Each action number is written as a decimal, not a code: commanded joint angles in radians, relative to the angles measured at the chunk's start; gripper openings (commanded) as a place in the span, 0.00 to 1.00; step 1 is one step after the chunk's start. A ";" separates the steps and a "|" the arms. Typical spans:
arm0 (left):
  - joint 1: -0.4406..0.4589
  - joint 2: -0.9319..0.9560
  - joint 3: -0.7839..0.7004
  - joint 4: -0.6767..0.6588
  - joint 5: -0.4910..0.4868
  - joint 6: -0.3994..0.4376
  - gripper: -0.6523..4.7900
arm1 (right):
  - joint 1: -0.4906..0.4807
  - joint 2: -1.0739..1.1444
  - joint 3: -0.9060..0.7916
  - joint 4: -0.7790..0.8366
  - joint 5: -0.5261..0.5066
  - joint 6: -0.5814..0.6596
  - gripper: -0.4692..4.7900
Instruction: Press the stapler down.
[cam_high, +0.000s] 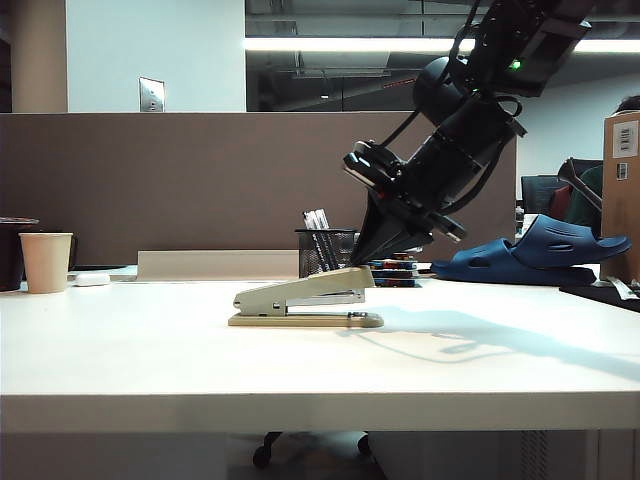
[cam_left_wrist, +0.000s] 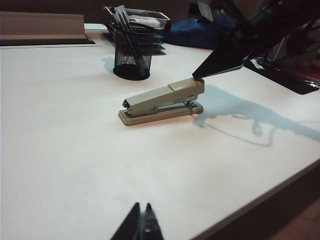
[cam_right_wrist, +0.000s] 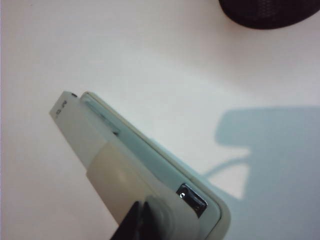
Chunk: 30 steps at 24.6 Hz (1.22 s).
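Observation:
The stapler (cam_high: 300, 297) lies lengthwise in the middle of the white table (cam_high: 150, 350), with its beige top arm raised at the right end. My right gripper (cam_high: 368, 262) comes down at a slant from the upper right. It is shut, and its tip rests on the high end of the top arm. The left wrist view shows the stapler (cam_left_wrist: 160, 96) with the right gripper (cam_left_wrist: 196, 76) touching its raised end. In the right wrist view the shut tips (cam_right_wrist: 142, 205) sit on the stapler's top (cam_right_wrist: 115, 165). My left gripper (cam_left_wrist: 142, 206) is shut and empty, over bare table well short of the stapler.
A black mesh pen holder (cam_high: 320, 255) stands just behind the stapler. A paper cup (cam_high: 46, 262) and a small white object (cam_high: 92, 280) sit at the far left. A blue slipper (cam_high: 540, 255) lies at the back right. The table's edge (cam_left_wrist: 260, 197) runs near my left gripper.

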 joint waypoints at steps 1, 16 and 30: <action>0.000 0.000 0.001 -0.005 -0.002 0.001 0.11 | 0.001 -0.003 0.003 0.010 0.009 -0.003 0.07; 0.000 0.000 0.001 -0.005 -0.002 0.001 0.11 | 0.002 0.025 0.002 -0.071 0.049 -0.018 0.07; 0.000 0.000 0.001 -0.005 -0.003 0.002 0.11 | 0.002 0.043 0.002 -0.124 0.090 -0.058 0.07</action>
